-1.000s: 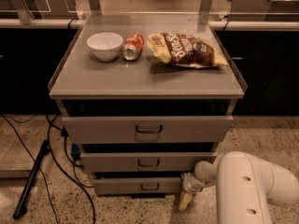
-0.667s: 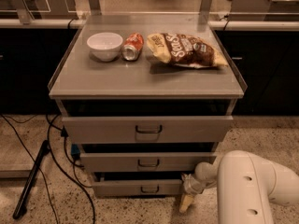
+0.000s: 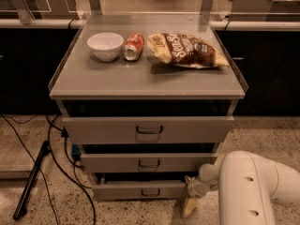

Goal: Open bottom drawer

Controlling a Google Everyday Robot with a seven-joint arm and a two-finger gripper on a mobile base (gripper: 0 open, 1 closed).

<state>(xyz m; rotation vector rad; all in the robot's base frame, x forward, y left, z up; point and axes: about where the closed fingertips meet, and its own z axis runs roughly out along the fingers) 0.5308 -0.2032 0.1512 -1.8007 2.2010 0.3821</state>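
Hand [image 3: 190, 205] low, rt of bottom drawer [image 3: 140, 190], lowest of 3.

The one camera looks from high up in front of the cabinet [image 3: 147, 93], facing it square-on and tilted down. The grey surface [image 3: 117, 78] fills the upper middle, and the three drawer fronts [image 3: 103, 129] stack beneath it, the bottom drawer [image 3: 122, 190] lying low in the frame. The view is near enough that the cabinet spans most of the width, with floor [image 3: 117, 212] to its left and right and dark counters [image 3: 28, 69] far behind. The robot's white arm [image 3: 255, 186] enters from the near right corner, and the gripper [image 3: 190, 209] sits just beside the bottom drawer's right end, low over the floor.
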